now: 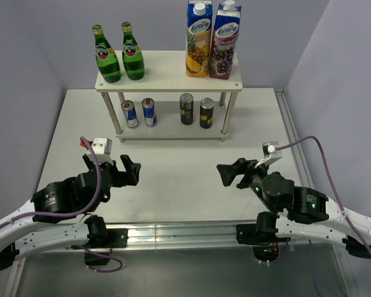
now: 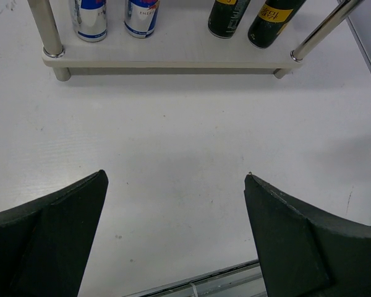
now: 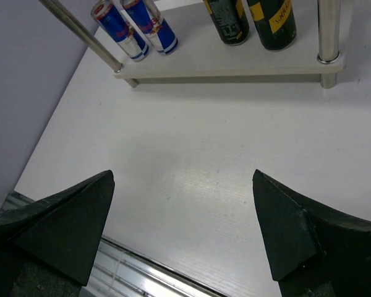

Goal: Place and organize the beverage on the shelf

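The left gripper point(image 1: 133, 171) and right gripper point(image 1: 226, 173) are wide open and empty, the green bottles point(image 1: 107, 55) stand on the shelf's point(image 1: 167, 73) top board, the four cans point(image 1: 149, 112) on its lower board.

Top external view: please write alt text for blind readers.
A two-tier shelf holds two green bottles and two juice cartons on top, two blue-silver cans and two dark cans below. The left gripper and right gripper are open and empty.

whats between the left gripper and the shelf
Nothing: only bare white table separates the left gripper from the shelf, seen plainly in the left wrist view.
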Robot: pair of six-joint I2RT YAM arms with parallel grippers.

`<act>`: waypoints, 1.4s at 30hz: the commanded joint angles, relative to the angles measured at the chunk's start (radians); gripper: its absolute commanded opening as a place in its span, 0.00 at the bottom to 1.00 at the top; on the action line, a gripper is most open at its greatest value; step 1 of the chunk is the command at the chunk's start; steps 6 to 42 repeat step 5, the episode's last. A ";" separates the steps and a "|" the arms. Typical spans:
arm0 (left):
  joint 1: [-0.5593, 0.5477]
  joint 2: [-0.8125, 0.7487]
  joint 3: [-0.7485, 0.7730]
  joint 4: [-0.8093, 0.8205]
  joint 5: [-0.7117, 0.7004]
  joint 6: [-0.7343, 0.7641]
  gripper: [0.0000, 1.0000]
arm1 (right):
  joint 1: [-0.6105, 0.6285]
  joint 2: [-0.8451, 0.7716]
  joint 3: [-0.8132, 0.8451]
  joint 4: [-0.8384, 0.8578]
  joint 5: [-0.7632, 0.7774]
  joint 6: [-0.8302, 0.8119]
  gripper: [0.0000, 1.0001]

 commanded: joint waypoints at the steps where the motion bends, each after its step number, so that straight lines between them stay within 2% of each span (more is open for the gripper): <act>1: -0.006 0.002 -0.001 0.008 -0.025 0.004 0.99 | 0.008 -0.016 -0.005 0.022 0.036 -0.022 1.00; 5: -0.006 0.003 -0.001 0.003 -0.025 -0.001 0.99 | 0.008 -0.025 -0.021 0.054 0.048 -0.060 1.00; 42: -0.006 0.003 -0.001 0.003 -0.025 -0.001 0.99 | 0.008 -0.025 -0.021 0.054 0.048 -0.060 1.00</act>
